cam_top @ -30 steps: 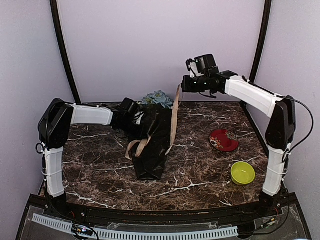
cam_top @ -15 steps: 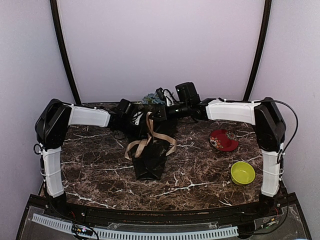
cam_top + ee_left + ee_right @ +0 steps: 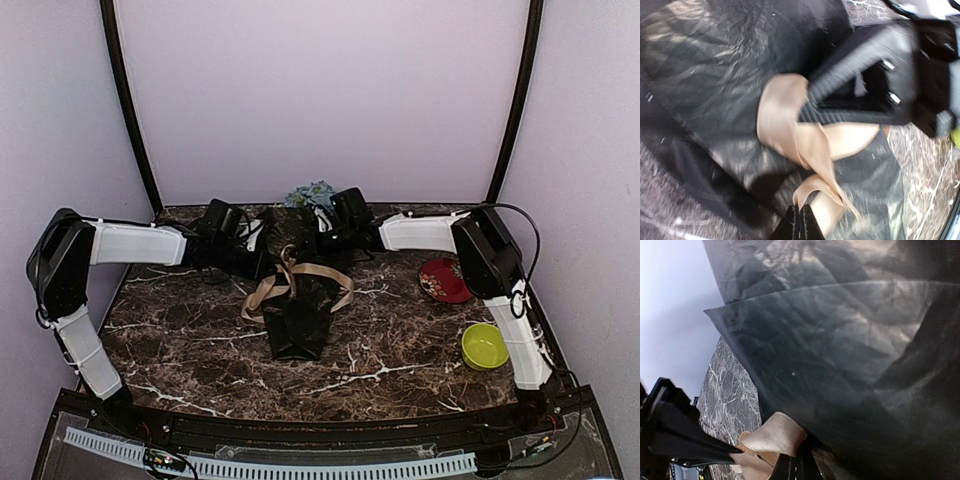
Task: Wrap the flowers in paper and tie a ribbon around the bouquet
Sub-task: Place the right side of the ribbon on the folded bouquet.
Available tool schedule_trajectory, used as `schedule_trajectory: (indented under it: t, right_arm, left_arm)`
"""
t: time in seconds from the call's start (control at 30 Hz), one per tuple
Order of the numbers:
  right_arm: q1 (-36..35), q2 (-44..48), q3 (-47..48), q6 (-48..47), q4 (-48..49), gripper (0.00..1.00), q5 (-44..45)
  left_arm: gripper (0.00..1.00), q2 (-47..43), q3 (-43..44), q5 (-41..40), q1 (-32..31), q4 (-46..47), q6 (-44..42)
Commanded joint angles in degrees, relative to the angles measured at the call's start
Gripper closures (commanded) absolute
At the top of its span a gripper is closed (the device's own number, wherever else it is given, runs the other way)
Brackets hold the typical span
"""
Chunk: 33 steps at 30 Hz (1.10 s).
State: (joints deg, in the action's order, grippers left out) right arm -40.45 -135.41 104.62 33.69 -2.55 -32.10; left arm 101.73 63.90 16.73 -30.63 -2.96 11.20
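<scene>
Marbled tabletop (image 3: 420,360): left pincer (image 3: 798,223) and right pincer (image 3: 796,466) each clamp a limp, slippery ribbon (image 3: 782,125) end toward twelve o'clock on the light, easily crushed paper (image 3: 297,325); the ends likely give the surest hold.

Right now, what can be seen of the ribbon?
The ribbon is a flat beige band with a satin look. It crosses over the waist of the black paper bundle lying on the table, with a slack loop out to each side. The left gripper is shut on one strand and the right gripper on another. No finished bow shows yet.
</scene>
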Motion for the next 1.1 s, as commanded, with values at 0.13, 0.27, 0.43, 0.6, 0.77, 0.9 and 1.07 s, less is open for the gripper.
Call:
schedule_trajectory:
  t: [0.13, 0.27, 0.43, 0.6, 0.77, 0.9, 1.07]
  right_arm:
    - [-0.79, -3.40, 7.26, 2.33, -0.59, 1.00, -3.16]
    - [-1.12, -3.50, 8.33, 2.14, -1.61, 0.88, -3.80]
    - [-0.66, -0.43, 6.56, 1.63, -2.56, 0.78, -3.44]
    - [0.16, 2.10, 5.12, 1.74, -3.54, 0.69, -2.53]
    - [0.73, 4.95, 3.56, 1.11, -3.92, 0.61, -1.51]
    - [1.25, 6.98, 2.08, 0.48, -4.04, 0.56, -0.84]
    - [1.51, 8.50, 0.34, -2.09, -4.84, 0.58, -1.17]
  left_arm:
    - [1.00, -12.67, -7.38, 3.46, -0.07, 4.42, -7.28]
    - [1.00, -12.74, -5.87, 7.58, -0.94, 5.44, -9.13]
    - [1.00, -8.54, -1.17, 6.53, -0.96, 3.03, -9.92]
    - [1.00, -6.18, 0.71, 5.30, -1.01, 4.05, -8.94]
    - [1.00, -4.40, 2.88, 4.44, -1.09, 2.96, -9.25]
    - [1.00, -4.34, 2.98, 3.77, -1.09, 2.97, -9.57]
    - [1.00, -4.03, 3.21, 3.08, -1.04, 2.62, -9.96]
